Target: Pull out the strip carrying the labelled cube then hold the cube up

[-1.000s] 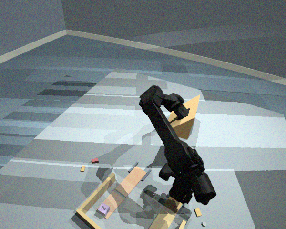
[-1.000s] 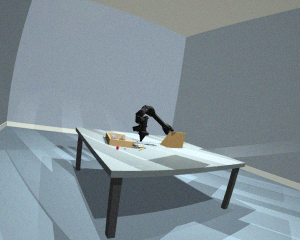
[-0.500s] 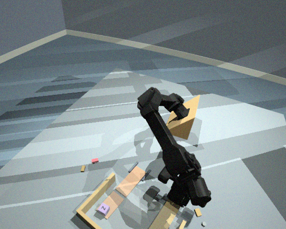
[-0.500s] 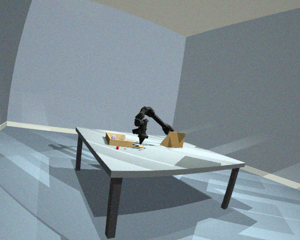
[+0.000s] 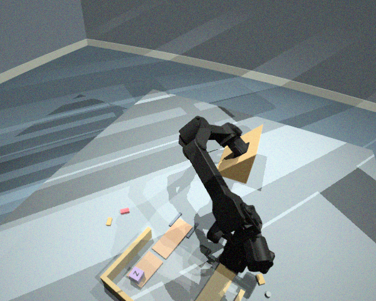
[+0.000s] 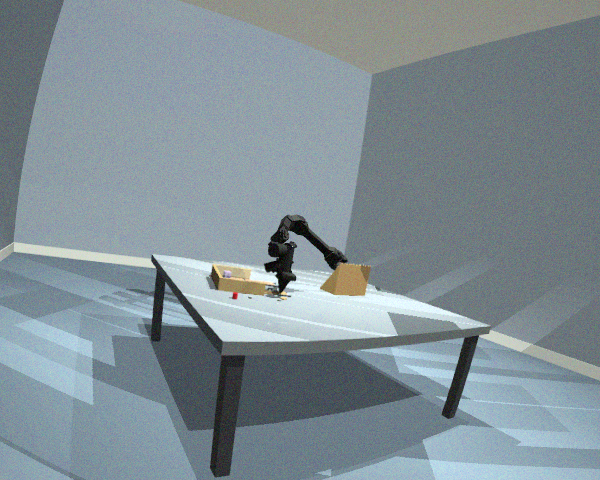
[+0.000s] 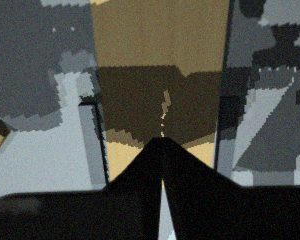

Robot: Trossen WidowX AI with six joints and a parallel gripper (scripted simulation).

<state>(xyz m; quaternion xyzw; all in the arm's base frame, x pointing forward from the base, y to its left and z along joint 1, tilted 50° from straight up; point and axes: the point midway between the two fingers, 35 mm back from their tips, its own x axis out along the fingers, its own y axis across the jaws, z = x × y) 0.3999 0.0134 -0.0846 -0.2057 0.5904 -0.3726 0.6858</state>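
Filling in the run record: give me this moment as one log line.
gripper: shut, empty, tips down over a tan strip | labelled cube: on the other, split strip inside the frame | not lifted
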